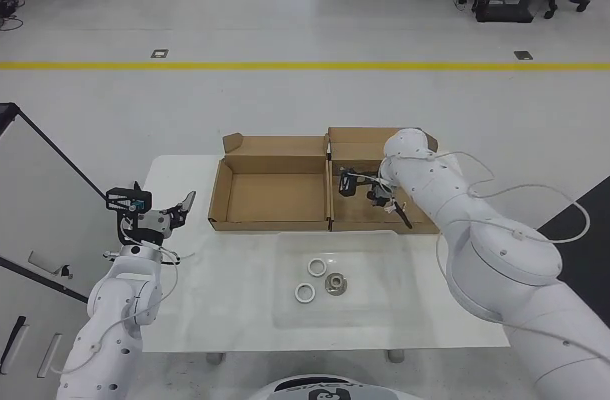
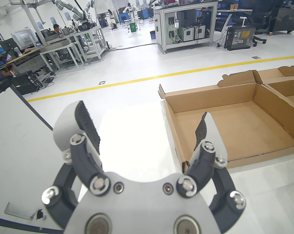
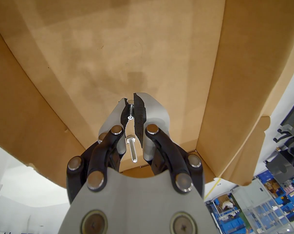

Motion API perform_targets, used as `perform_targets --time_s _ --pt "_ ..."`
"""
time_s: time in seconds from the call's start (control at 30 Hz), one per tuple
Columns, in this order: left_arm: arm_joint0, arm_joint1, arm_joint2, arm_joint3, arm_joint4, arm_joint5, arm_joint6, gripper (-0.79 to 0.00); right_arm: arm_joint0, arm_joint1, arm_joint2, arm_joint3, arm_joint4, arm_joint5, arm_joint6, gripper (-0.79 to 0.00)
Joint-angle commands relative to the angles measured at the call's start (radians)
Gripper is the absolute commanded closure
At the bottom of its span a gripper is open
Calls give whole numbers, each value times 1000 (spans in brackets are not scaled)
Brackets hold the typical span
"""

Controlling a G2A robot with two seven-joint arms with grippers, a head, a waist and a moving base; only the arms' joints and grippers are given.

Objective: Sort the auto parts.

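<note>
From the top, the right gripper (image 1: 360, 187) is down inside the right box (image 1: 355, 140), likely to drop off a part there. Two white rings (image 1: 315, 266) and a metal part (image 1: 335, 284) wait in a clear tray (image 1: 285, 310) on the white table (image 1: 215, 300).

The left wrist view shows the left gripper (image 2: 144, 125) with its jaws wide apart, holding nothing, near the left box (image 2: 234, 122). Behind it is a big workroom with a yellow floor line (image 2: 161, 75).

In the right wrist view, the jaws squeeze a small bolt (image 3: 130, 113). A second bolt (image 3: 132, 149) lies on the cardboard below, so I think bolts go here.
</note>
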Motion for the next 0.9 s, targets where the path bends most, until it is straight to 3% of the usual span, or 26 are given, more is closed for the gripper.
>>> perform_targets --time_s 0.0,0.43,0.57,0.87 --pt "0 0 0 0 0 0 0 -785 -2 -2 3 4 2 1 4 0" --pt "0 0 0 0 0 0 0 -785 -16 -6 7 24 -25 22 -4 0" --pt "0 0 0 0 0 0 0 -785 -16 -6 9 26 -29 22 -4 -108" --pt "0 0 0 0 0 0 0 -785 -12 -4 16 29 -39 29 -17 -154"
